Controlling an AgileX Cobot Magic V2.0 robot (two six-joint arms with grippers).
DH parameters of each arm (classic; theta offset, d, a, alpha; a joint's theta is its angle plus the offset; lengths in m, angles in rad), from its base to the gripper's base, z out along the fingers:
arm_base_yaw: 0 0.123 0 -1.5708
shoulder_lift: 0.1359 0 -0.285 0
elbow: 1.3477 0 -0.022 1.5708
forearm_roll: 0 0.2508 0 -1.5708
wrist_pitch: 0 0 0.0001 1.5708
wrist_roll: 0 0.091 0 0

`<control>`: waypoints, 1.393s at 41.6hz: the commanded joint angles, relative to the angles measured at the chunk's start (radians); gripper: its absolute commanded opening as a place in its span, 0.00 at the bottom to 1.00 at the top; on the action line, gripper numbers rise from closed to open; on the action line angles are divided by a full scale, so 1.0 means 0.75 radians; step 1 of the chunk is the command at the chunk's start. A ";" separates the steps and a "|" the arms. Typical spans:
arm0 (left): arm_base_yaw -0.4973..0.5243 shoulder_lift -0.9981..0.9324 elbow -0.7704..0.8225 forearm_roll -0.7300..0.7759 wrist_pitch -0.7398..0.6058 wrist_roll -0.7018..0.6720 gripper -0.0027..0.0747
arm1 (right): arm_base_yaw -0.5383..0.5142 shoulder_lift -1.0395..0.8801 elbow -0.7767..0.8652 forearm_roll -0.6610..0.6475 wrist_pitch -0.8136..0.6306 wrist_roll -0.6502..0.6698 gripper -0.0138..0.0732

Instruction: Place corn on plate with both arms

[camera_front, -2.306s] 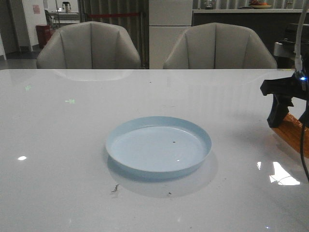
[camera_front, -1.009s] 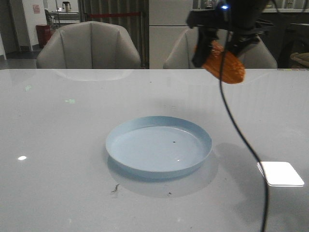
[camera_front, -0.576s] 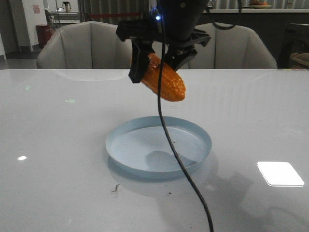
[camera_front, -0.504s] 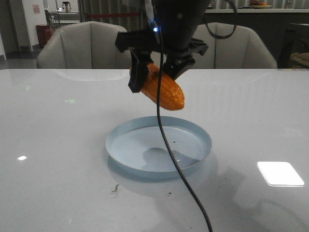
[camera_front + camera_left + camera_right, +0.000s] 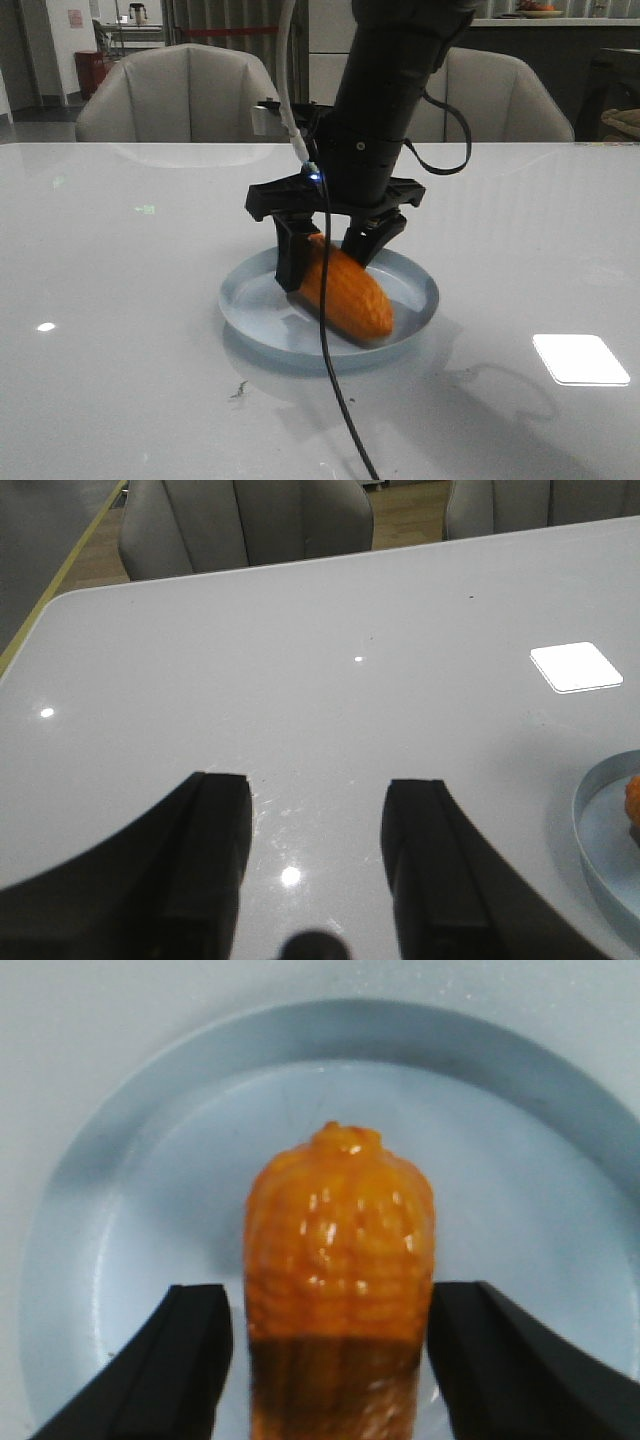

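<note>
The orange-yellow corn lies inside the pale blue plate, tapered end toward the plate's front right. My right gripper is low over the plate, one finger on each side of the cob's thick end. In the right wrist view the corn lies on the plate between the fingers of my right gripper, with a gap on both sides, so the gripper is open. My left gripper is open and empty over bare table. The plate's rim and a bit of corn show at that view's edge.
The right arm's black cable hangs in front of the plate toward the table's near edge. Two grey chairs stand behind the white table. A bright light patch lies on the table at the right.
The right gripper came down with the corn from above the plate to the plate's floor. Its fingers have opened off the cob, which now rests in the plate.
</note>
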 commanded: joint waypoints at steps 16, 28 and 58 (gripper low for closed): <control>0.000 -0.007 -0.039 -0.009 -0.110 -0.007 0.52 | -0.035 -0.132 -0.272 0.007 0.121 -0.007 0.84; 0.000 -0.007 -0.039 -0.009 -0.108 -0.007 0.52 | -0.182 -0.345 -0.480 0.010 0.259 -0.003 0.84; 0.000 -0.007 -0.039 -0.009 -0.108 -0.007 0.52 | -0.711 -0.884 -0.306 -0.066 0.314 -0.087 0.84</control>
